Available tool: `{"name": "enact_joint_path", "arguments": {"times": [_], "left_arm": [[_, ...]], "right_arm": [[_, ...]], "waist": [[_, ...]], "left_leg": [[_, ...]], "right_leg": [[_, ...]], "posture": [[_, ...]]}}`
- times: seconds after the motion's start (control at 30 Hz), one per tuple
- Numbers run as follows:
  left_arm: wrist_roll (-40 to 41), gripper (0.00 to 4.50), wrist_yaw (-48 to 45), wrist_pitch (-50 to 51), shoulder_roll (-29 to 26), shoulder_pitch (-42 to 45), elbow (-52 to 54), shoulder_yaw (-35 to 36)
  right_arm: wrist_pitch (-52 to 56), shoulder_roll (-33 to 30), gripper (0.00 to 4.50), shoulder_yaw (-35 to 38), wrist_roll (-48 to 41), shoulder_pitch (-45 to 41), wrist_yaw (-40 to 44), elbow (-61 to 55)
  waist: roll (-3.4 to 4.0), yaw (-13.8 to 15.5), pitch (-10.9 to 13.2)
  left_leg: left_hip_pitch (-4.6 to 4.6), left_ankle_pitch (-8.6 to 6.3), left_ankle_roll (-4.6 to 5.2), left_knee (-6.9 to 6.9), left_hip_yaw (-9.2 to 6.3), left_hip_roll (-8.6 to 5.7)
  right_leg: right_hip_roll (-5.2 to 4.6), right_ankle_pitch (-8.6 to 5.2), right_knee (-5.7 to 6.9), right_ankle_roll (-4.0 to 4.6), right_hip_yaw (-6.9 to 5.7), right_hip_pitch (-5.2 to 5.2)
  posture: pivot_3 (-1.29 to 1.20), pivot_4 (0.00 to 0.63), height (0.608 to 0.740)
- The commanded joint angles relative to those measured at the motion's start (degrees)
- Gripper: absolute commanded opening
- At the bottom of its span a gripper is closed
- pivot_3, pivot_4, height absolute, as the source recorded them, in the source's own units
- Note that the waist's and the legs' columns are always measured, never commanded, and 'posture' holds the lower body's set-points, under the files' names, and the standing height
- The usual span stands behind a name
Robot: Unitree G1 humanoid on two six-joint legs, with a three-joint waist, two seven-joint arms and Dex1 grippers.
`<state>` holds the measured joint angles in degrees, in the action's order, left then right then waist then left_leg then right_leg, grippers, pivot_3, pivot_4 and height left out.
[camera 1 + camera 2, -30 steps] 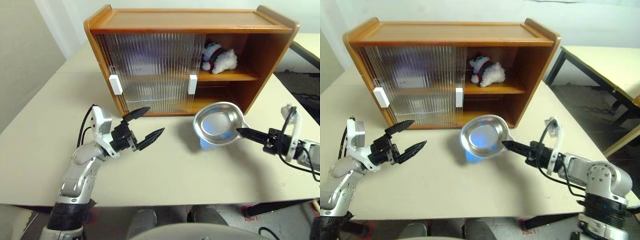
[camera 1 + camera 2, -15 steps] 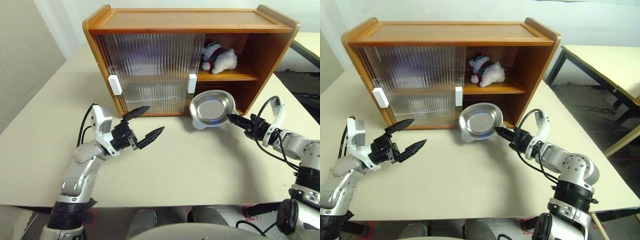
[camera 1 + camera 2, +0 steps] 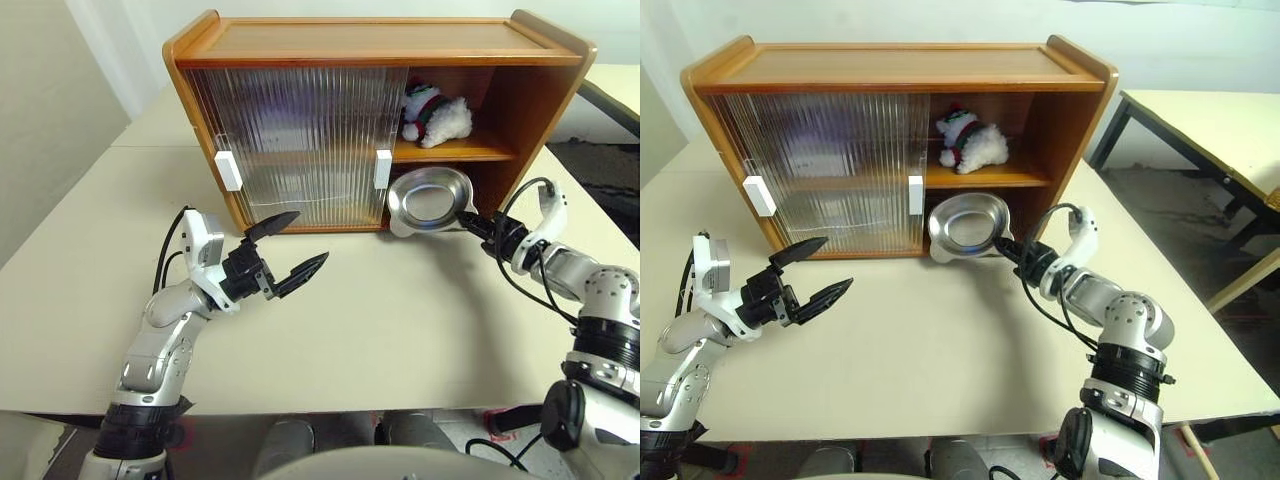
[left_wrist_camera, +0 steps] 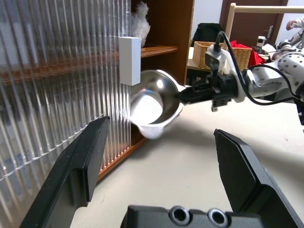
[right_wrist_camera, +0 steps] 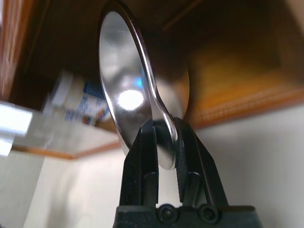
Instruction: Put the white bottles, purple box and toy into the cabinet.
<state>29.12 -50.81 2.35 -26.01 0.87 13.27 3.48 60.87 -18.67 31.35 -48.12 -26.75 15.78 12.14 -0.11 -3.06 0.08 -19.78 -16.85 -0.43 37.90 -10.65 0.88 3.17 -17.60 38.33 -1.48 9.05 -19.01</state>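
The cabinet (image 3: 300, 45) stands at the back of the table, its ribbed doors slid to the left and its right side open. On the upper shelf lies the toy (image 3: 437, 115). My right gripper (image 3: 468, 222) is shut on the rim of a silver bowl (image 3: 430, 198), tilted on edge at the mouth of the lower shelf. Past the bowl, a white bottle (image 5: 80, 102) with blue print stands inside the lower shelf. The purple box is hidden. My left gripper (image 3: 295, 245) hangs open over the table in front of the doors, holding nothing.
Two white handles (image 3: 228, 170) (image 3: 382, 168) sit on the doors. The beige table (image 3: 400, 320) stretches in front of the cabinet. A second table (image 3: 1210, 125) stands off to the right, with a wicker basket (image 4: 209, 50) beyond.
My right gripper has carried the bowl forward from over the table to the lower shelf's opening. The left arm has not moved.
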Motion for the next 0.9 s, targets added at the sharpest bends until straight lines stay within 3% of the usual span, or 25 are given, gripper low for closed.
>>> {"name": "enact_joint_path", "arguments": {"times": [0.03, 0.63, 0.9], "left_arm": [[-0.66, 4.5, -0.16, 0.29, -0.43, 0.03, 0.33, -0.52], [-0.92, 4.5, -0.48, -1.01, -0.17, -1.41, -0.44, -0.49], [-1.04, 4.5, -0.61, -0.95, -0.17, -0.95, -0.75, -0.65]], "right_arm": [[-4.45, 1.91, 0.26, 1.87, 0.63, -2.31, -3.37, 3.04], [-13.83, 6.36, 0.26, -0.01, 3.05, -5.0, -7.83, 7.39], [-14.41, 6.28, 2.94, -0.98, 3.14, -4.9, -6.77, 7.91]], "waist": [[0.01, 0.03, 0.0], [0.14, 0.08, 0.03], [0.15, 0.04, 0.03]], "left_leg": [[-0.01, 0.0, 0.0, 0.0, 0.0, 0.0], [-0.1, -0.01, 0.0, -0.08, 0.0, 0.12], [-0.1, -0.01, 0.0, -0.1, 0.01, 0.15]], "right_leg": [[0.0, 0.01, 0.0, -0.01, 0.0, 0.0], [0.0, 0.03, 0.0, 0.03, -0.06, -0.16], [0.0, 0.04, -0.01, 0.06, -0.07, -0.17]], "posture": [[-0.09, 0.0, 0.74], [-0.09, 0.009, 0.74], [-0.09, 0.009, 0.74]]}}
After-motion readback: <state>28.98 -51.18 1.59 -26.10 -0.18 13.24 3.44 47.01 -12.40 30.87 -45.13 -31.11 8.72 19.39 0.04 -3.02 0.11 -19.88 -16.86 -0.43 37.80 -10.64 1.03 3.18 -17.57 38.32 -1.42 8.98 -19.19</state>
